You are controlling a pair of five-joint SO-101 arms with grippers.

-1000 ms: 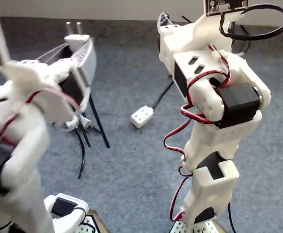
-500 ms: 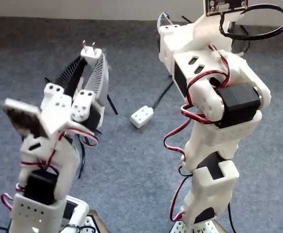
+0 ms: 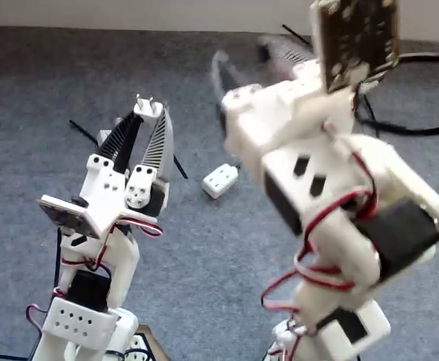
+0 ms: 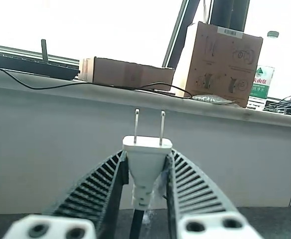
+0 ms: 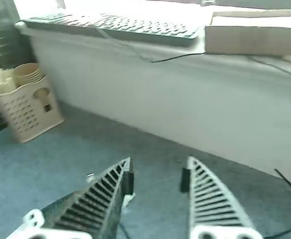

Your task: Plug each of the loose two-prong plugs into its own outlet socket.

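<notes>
A white two-prong plug (image 3: 146,109) is held above the grey carpet with its prongs pointing up, and my left gripper (image 3: 147,119) is shut on its body. In the left wrist view the plug (image 4: 146,144) sits upright between the ribbed fingers of the left gripper (image 4: 146,160), its black cord hanging below. A white outlet socket (image 3: 220,180) lies on the carpet between the two arms, to the right of the left gripper. My right gripper (image 3: 247,62) is raised over the far side, blurred. In its own view the right gripper (image 5: 159,167) is open and holds nothing.
Black cables (image 3: 84,132) run across the carpet near the left arm, and another black cable (image 3: 422,129) loops at the far right. A cream slotted basket (image 5: 25,107) stands by the white wall. Cardboard boxes (image 4: 224,47) sit on the ledge above.
The left arm has come down and steadied, with the plug upright in its gripper. The right arm has started moving, leaning left and toward the camera; it is blurred now.
</notes>
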